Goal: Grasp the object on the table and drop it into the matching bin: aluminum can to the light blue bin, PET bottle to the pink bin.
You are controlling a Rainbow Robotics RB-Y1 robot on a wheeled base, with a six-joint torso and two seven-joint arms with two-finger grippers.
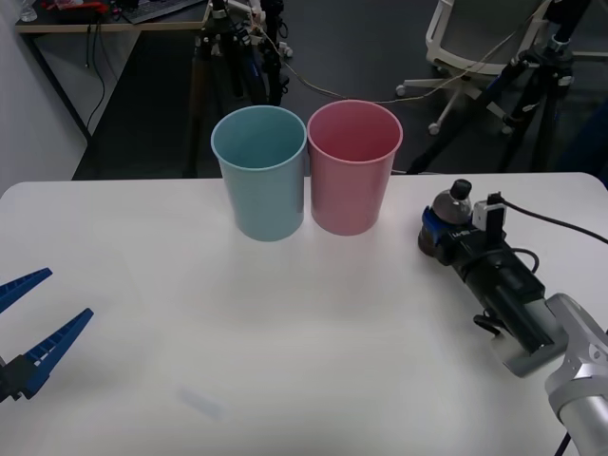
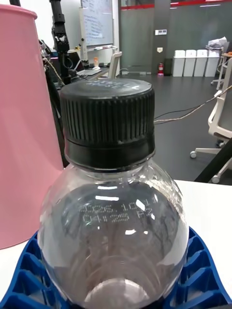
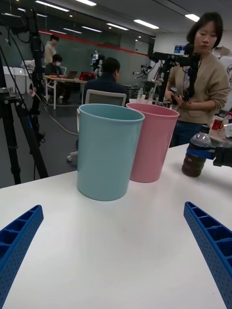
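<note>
Two bins, light blue bin (image 1: 259, 171) and pink bin (image 1: 353, 165), touch; right hand (image 1: 439, 235) grips PET bottle (image 1: 448, 214).

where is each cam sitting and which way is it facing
Front: above the arms, looking forward and down at the table; left gripper open at left, right gripper around the bottle.
Right wrist: on the right arm, close on the bottle, blue fingers beside it.
Left wrist: low over the table, facing the bins, open fingers at the corners.
Shared by all: pink bin and bottle.
</note>
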